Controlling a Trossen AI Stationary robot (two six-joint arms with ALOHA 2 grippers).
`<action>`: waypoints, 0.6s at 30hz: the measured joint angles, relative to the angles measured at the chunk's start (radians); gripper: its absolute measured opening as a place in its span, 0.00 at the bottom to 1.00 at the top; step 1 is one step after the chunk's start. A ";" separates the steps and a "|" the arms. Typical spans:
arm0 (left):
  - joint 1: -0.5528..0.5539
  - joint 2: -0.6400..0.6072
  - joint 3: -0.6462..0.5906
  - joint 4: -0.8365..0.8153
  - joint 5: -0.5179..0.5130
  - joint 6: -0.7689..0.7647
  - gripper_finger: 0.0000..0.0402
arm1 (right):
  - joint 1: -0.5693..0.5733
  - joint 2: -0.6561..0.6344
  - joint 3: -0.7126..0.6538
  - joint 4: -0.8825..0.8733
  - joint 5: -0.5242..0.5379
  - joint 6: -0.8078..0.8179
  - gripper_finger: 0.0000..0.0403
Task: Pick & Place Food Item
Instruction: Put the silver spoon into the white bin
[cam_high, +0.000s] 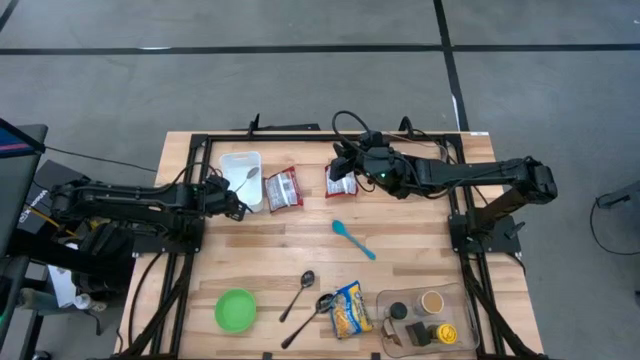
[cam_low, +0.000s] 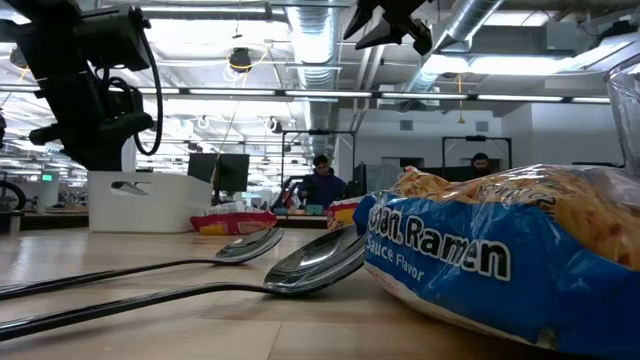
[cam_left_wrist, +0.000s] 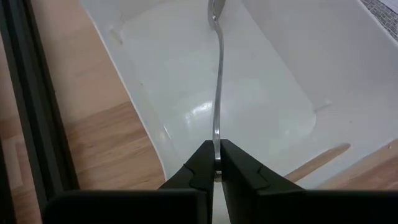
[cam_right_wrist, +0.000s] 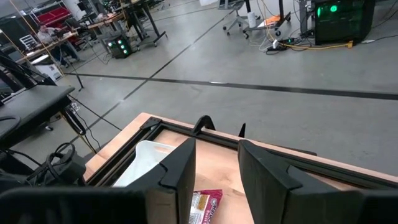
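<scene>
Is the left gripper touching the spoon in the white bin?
Touching. The left wrist view shows the left gripper with fingers closed on the spoon handle, the bowl end reaching into the white bin.

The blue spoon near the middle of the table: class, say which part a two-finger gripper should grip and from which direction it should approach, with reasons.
Grip the blue spoon at mid-handle, coming straight down from above. It lies flat on the table, angled diagonally, with clear wood on both sides, so the fingers can probably straddle the thin handle across its width. The right gripper, open above a red packet, is nearest.
</scene>
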 joint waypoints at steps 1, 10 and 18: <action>0.000 0.000 0.000 0.000 0.000 0.000 0.04 | 0.000 0.000 0.000 0.000 0.000 0.000 0.29; 0.000 0.000 0.000 -0.004 0.002 0.000 0.18 | 0.000 0.000 0.000 0.000 0.000 0.000 0.29; 0.000 0.000 0.000 -0.008 0.027 0.000 0.27 | 0.000 0.000 0.000 0.000 0.000 0.000 0.29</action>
